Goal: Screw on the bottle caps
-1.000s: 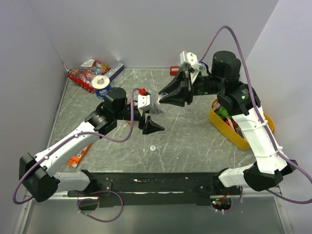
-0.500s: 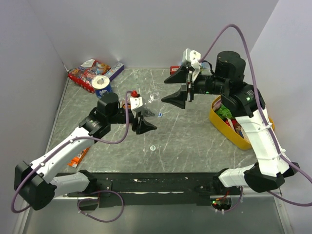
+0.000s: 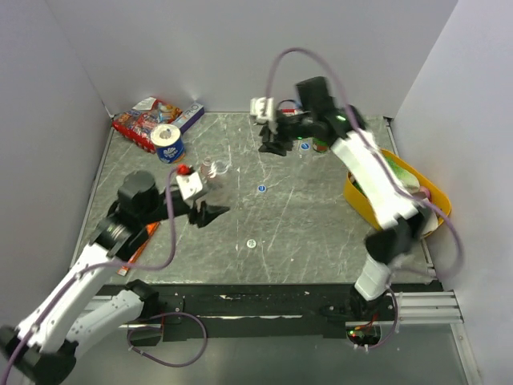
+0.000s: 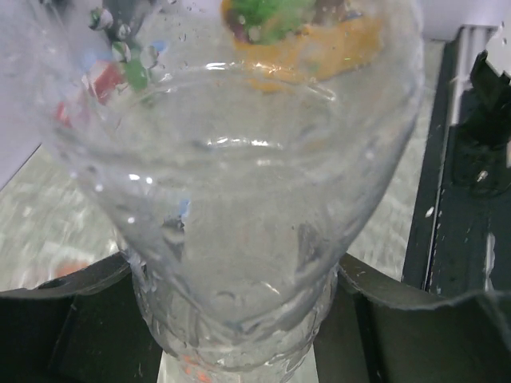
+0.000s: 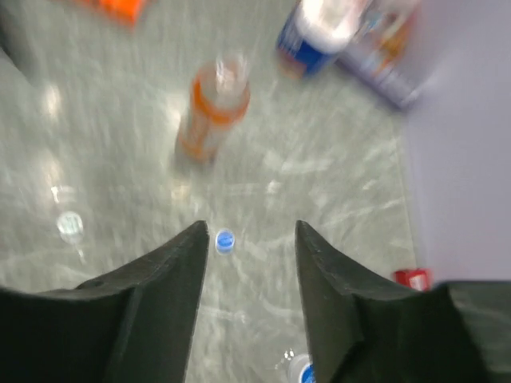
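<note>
My left gripper (image 3: pixel 210 212) is shut on the bottle (image 3: pixel 210 168), a clear plastic one. In the left wrist view the bottle (image 4: pixel 239 199) fills the frame, its narrow end wedged between the black fingers (image 4: pixel 72 319). The right wrist view shows another bottle (image 5: pixel 209 116), blurred. My right gripper (image 3: pixel 271 143) hangs open over the back of the table, its jaws (image 5: pixel 251 230) holding nothing. A blue cap (image 3: pixel 261 188) (image 5: pixel 224 239) lies mid-table. A white cap (image 3: pixel 251 242) (image 5: pixel 70 225) lies nearer the front. Another blue cap (image 3: pixel 304 145) (image 5: pixel 302 369) sits below the right gripper.
A blue-and-white tape roll (image 3: pixel 167 143) and snack packets (image 3: pixel 148 116) sit in the back left corner. A yellow bin (image 3: pixel 359 200) with items stands at the right edge. An orange packet (image 3: pixel 132 253) lies under the left arm. A small red object (image 5: pixel 411 278) lies near the back wall.
My right gripper let go of the bottle top, opened and came down over the back of the table. My left gripper closed on the bottle and carried it back to the left.
</note>
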